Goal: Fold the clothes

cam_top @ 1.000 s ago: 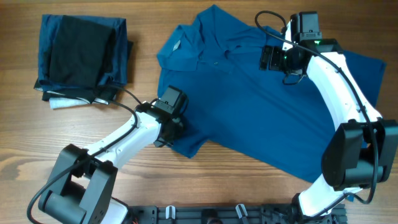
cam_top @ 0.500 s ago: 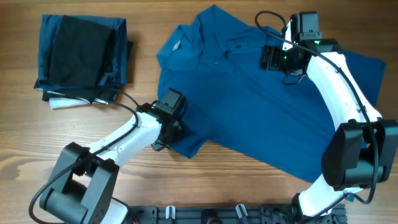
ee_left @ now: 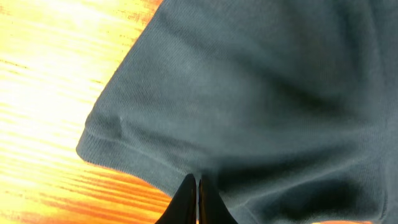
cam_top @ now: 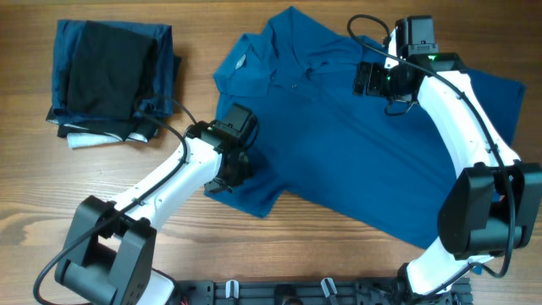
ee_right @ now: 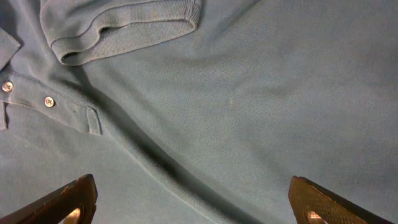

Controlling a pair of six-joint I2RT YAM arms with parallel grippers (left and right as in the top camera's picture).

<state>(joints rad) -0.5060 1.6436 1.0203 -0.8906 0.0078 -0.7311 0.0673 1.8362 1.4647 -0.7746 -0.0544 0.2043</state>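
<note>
The clothes, one mid-blue polo shirt (cam_top: 356,152), lie spread across the middle and right of the wooden table, collar (cam_top: 275,59) toward the back left. My left gripper (cam_top: 227,176) is at the shirt's near-left sleeve. In the left wrist view that gripper (ee_left: 198,185) is shut, its tips just above the sleeve hem (ee_left: 124,158). My right gripper (cam_top: 373,80) hovers over the upper chest with its jaws wide. The right wrist view shows the gripper (ee_right: 193,202) open above flat blue fabric, with the button placket (ee_right: 48,101) and a ribbed sleeve cuff (ee_right: 124,31) beyond.
A folded pile of dark navy and black garments (cam_top: 110,76) with a white edge sits at the back left. Bare wooden table (cam_top: 68,182) shows left of and in front of the shirt. A black rail (cam_top: 296,292) runs along the near edge.
My left gripper has risen a little. The right arm has stayed where it was.
</note>
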